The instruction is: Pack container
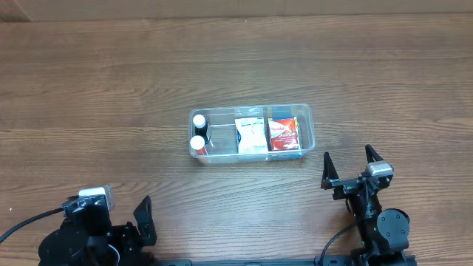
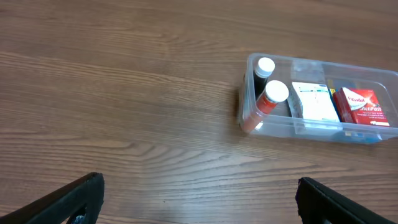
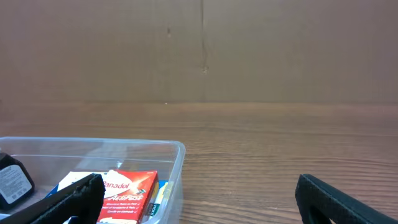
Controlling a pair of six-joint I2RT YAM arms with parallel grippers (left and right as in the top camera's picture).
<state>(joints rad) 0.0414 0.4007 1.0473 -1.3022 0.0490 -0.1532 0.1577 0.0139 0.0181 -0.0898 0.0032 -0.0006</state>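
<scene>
The clear plastic container (image 1: 307,118) sits mid-table. Inside it are two white-capped bottles (image 1: 198,145) at the left end, a white box (image 1: 250,135) in the middle and a red Panadol box (image 1: 283,134) at the right. It also shows in the left wrist view (image 2: 388,130) and the right wrist view (image 3: 177,155). My left gripper (image 1: 144,222) is open and empty, near the front edge, far left of the container. My right gripper (image 1: 348,165) is open and empty, just right of and in front of the container.
The table is bare brown wood. A brown wall (image 3: 199,50) rises behind its far edge.
</scene>
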